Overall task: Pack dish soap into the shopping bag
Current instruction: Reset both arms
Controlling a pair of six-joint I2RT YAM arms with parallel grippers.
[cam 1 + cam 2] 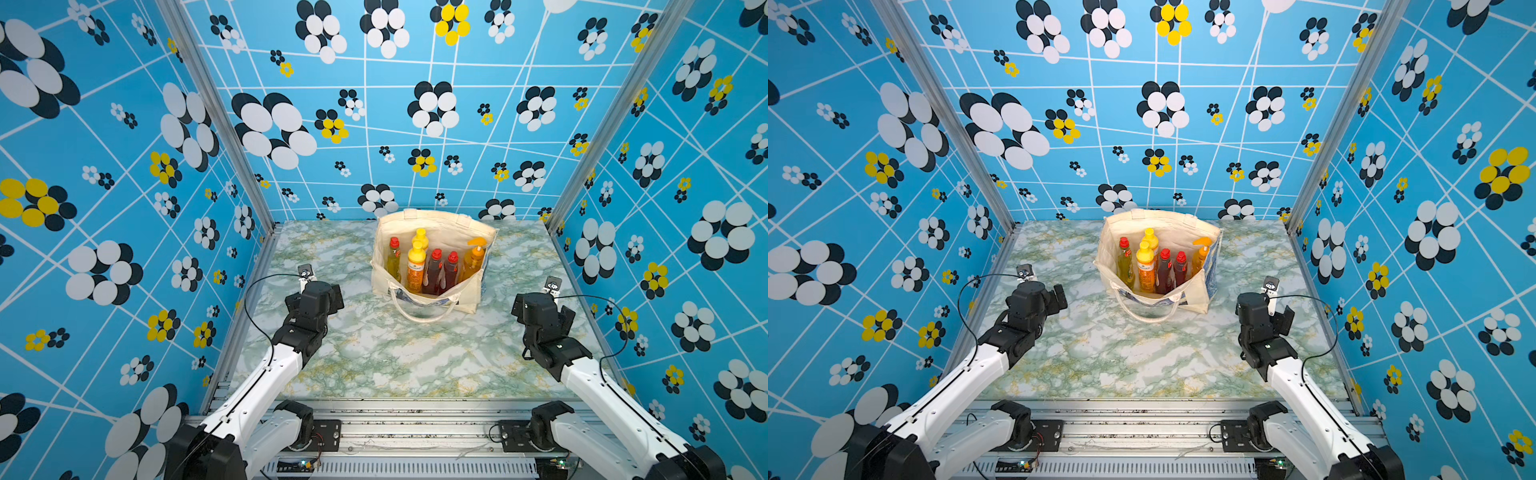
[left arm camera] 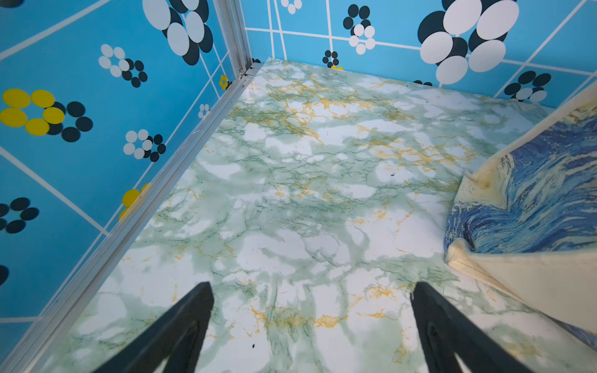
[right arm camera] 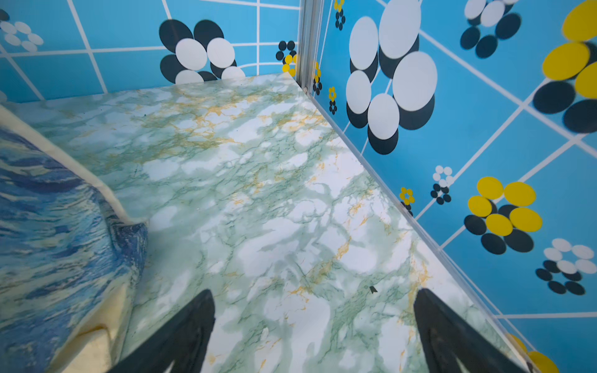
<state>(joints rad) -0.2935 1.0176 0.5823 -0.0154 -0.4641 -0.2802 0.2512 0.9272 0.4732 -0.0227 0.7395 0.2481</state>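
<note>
1. Left wrist view: left gripper fingers spread wide, nothing between them. Marbled tabletop lies beneath.
2. Shopping bag sits at that view's edge, showing blue swirly print and a cream seam. It is clear of the fingers.
3. Right wrist view: right gripper likewise spread and holding nothing, over the tabletop. The bag's blue print is at the frame's side, untouched.
4. Both top views: arms sit low on either flank of the table, each well short of the bag.
5. The bag stands open at the back middle of the table. One loop handle droops in front onto the tabletop.
6. All six dish soap bottles stand upright inside the bag.
   - Olive-green bottle, red cap, at left.
   - Front yellow-capped bottle, with the rear yellow-capped bottle behind it.
   - Two dark red bottles side by side.
   - Orange pump bottle at right.
7. Blue flower-print walls enclose three sides.
</note>
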